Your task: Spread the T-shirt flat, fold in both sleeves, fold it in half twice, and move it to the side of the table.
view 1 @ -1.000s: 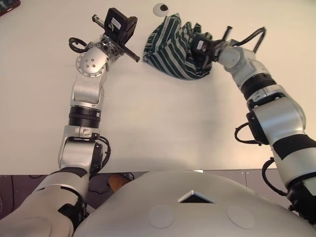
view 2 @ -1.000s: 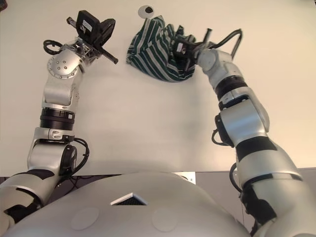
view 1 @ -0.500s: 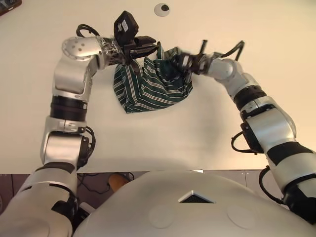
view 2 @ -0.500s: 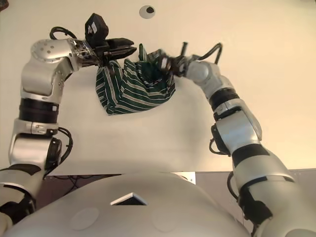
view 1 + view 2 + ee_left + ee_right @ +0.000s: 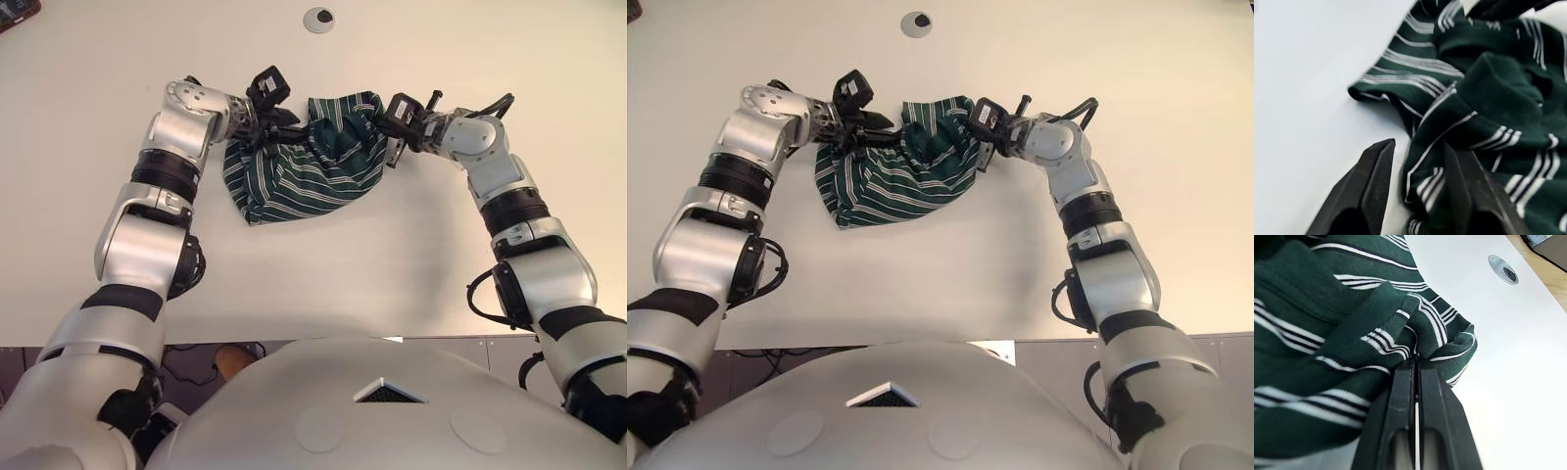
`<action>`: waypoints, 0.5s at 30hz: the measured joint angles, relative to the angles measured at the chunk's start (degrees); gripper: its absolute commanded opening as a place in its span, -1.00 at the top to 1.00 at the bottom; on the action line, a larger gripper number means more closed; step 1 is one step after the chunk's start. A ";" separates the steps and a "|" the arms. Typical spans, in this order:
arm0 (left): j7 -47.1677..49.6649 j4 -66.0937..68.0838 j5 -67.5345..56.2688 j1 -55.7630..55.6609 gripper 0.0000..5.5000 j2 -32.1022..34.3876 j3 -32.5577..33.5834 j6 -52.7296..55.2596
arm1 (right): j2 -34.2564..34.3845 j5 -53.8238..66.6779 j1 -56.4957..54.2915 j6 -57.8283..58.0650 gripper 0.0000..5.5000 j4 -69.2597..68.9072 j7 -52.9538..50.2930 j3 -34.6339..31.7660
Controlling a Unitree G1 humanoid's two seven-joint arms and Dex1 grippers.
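One risk: the right gripper (image 5: 1415, 361) pinches a T-shirt (image 5: 304, 168) fold while the left gripper (image 5: 1418, 146) stands spread, so pulling apart may just drag the bundle.

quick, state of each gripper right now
Left gripper: open, shirt edge between the jaws.
Right gripper: closed on the shirt.

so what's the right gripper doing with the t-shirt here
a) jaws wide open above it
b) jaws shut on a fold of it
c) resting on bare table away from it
b: in the right wrist view the right gripper has its jaws pressed together with a fold of the green striped T-shirt pinched at their tips.
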 measured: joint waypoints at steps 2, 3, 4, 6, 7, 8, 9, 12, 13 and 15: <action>-0.56 1.26 1.00 -0.64 0.47 -0.24 -0.16 -1.31 | 0.02 -0.06 0.00 0.02 1.00 0.00 -0.44 0.32; -0.64 1.81 1.21 -0.78 0.54 -0.47 -0.21 -2.07 | 0.03 -0.07 0.00 0.03 1.00 0.02 -0.71 0.41; -0.62 2.20 1.27 -0.80 0.59 -0.68 -0.19 -2.63 | 0.04 -0.08 0.00 0.04 1.00 0.05 -1.00 0.53; -0.56 3.00 1.96 -0.93 0.70 -1.65 0.00 -3.55 | 0.05 -0.09 -0.01 0.08 1.00 0.13 -1.15 0.70; -0.57 3.16 2.13 -1.00 0.74 -2.01 0.03 -3.74 | 0.05 -0.08 -0.02 0.08 1.00 0.16 -1.17 0.73; -0.62 3.28 2.18 -1.02 0.78 -2.23 0.04 -3.84 | 0.07 -0.08 -0.07 0.07 1.00 0.26 -1.21 0.75; -0.65 3.37 2.23 -1.02 0.85 -2.30 0.04 -3.92 | 0.09 -0.08 -0.10 0.06 1.00 0.35 -1.24 0.76; -0.66 3.81 2.59 -1.02 0.96 -2.38 0.10 -5.00 | 0.14 -0.04 -0.23 0.03 1.00 0.62 -1.69 0.68; -0.59 3.80 2.64 -1.02 0.99 -2.38 0.22 -5.14 | 0.20 0.04 -0.26 0.03 1.00 0.76 -1.94 0.57; -0.51 3.41 2.60 -0.75 0.99 -2.23 0.85 -5.61 | 0.33 0.48 -0.37 0.31 1.00 1.30 -2.42 -0.44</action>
